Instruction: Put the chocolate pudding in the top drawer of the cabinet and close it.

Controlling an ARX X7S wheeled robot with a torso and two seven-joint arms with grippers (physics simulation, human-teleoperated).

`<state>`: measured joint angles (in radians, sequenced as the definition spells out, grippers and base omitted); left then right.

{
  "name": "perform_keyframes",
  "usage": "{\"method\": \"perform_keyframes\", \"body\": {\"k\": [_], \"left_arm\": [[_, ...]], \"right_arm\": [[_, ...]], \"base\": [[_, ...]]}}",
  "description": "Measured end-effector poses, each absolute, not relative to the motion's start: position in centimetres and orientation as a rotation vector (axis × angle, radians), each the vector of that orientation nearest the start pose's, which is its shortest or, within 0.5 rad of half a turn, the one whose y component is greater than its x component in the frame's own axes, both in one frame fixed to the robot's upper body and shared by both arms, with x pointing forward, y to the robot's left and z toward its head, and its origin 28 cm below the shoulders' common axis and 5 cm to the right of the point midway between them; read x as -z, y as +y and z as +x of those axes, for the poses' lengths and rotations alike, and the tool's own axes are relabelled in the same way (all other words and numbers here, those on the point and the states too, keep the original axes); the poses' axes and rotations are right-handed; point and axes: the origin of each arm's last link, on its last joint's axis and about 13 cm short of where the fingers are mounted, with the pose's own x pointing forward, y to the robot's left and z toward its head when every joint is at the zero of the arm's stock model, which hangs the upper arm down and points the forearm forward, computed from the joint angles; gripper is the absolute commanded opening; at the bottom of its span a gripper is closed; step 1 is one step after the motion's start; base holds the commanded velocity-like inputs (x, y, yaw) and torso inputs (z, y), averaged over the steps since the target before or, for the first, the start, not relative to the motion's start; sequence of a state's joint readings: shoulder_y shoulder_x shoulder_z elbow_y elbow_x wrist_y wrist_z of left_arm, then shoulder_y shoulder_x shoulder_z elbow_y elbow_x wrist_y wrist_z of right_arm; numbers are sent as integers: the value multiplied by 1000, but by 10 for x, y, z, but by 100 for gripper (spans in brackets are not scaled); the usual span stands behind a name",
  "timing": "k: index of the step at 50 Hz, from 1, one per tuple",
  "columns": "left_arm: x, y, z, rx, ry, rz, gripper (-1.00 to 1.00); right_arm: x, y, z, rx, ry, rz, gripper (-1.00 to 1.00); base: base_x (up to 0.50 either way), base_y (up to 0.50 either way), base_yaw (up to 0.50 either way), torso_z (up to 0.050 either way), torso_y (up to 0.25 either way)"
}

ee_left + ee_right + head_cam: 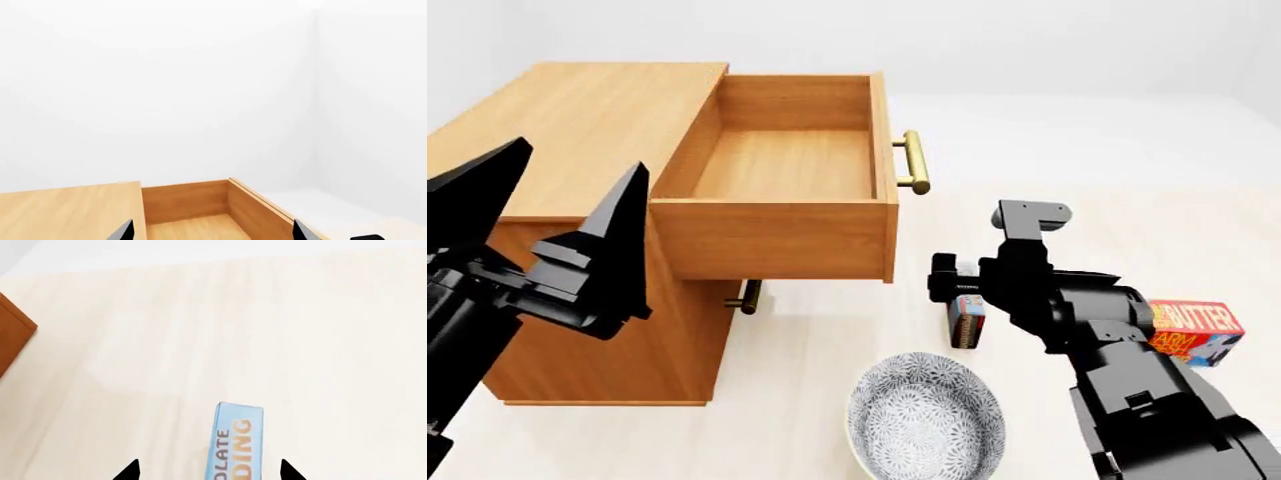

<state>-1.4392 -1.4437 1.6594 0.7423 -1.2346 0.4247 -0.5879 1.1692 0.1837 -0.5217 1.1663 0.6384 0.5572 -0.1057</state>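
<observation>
The cabinet is orange-brown wood; the top drawer matches it, with a brass handle at its 3 o'clock side. The chocolate pudding has dark brown-red faces; its light blue edge carries white and orange lettering. The butter box is orange-red with white lettering. The bowl shows a fine blue-grey-on-white pattern. Both arms are black. The floor is pale cream.

We see a pale cream floor carrying everything — cabinet, patterned bowl, chocolate pudding upright, butter box. Bowl sits near the pudding.
</observation>
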Motion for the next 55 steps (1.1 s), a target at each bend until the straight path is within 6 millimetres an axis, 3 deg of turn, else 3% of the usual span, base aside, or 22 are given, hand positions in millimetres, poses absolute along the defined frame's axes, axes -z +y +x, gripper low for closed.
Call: {"method": "perform_keyframes", "body": {"k": [55], "left_arm": [[-241, 278, 175, 345, -290, -62, 100]], "right_arm": [[-81, -139, 380, -128, 709, 122, 100]], "base": [[0, 0, 0, 0, 0]]}}
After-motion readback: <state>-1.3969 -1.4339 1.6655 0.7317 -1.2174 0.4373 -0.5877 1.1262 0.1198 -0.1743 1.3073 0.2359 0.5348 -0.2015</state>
